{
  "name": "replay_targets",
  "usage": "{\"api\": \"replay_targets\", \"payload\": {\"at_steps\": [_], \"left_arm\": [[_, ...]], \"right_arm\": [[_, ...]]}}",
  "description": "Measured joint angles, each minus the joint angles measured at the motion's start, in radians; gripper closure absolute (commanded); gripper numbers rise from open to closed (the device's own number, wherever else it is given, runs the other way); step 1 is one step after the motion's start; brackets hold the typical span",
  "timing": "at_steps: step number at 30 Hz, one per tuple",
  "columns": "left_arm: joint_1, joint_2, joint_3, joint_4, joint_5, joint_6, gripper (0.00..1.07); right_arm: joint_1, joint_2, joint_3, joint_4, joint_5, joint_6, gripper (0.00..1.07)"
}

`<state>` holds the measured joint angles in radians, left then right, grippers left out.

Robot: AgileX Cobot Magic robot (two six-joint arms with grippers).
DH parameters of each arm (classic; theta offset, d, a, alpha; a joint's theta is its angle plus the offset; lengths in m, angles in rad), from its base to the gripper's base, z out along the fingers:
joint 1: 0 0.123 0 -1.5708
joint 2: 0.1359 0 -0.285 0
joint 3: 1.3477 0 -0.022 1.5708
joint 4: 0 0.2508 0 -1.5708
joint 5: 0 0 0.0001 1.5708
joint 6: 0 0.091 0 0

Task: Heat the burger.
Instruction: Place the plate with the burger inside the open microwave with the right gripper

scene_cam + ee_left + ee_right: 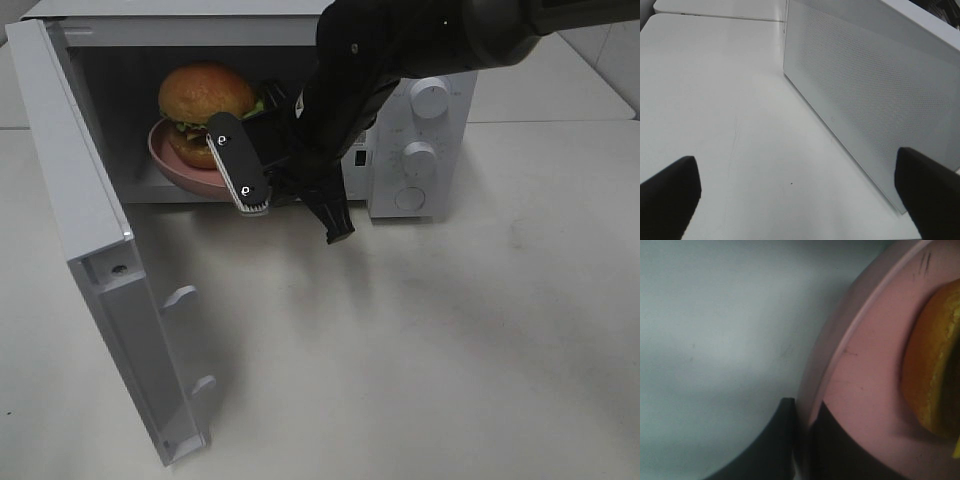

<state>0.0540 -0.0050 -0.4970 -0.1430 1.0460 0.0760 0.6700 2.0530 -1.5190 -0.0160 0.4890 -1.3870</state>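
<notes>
The burger (205,95) has a golden-brown bun and a green lettuce edge. It rests on a pink plate (168,155) inside the open microwave (420,60). My right gripper (228,162) reaches into the opening from the right and is shut on the plate's near rim. In the right wrist view its dark fingers (785,440) pinch the plate's rim (840,365) from both sides, with the burger's bun (932,365) beyond. My left gripper (797,195) is open and empty over the table, beside a white perforated panel (875,95). It does not show in the exterior high view.
The microwave's door (90,230) swings out wide to the left and toward the front, reaching far over the table. Two knobs (430,98) sit on the control panel at the right. The white table (450,340) spreads in front.
</notes>
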Motion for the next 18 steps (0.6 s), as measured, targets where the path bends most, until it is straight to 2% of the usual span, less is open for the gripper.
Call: {"api": "replay_targets", "payload": {"at_steps": [13,18], "left_arm": [[0.0,0.0,0.0,0.0,0.0,0.0,0.09],[0.0,0.0,0.0,0.0,0.0,0.0,0.09]], "right_arm": [[0.0,0.132,-0.186,-0.005,0.03,0.032,1.07],[-0.002,0.207,-0.297,-0.006,0.042,0.047,1.07]]}}
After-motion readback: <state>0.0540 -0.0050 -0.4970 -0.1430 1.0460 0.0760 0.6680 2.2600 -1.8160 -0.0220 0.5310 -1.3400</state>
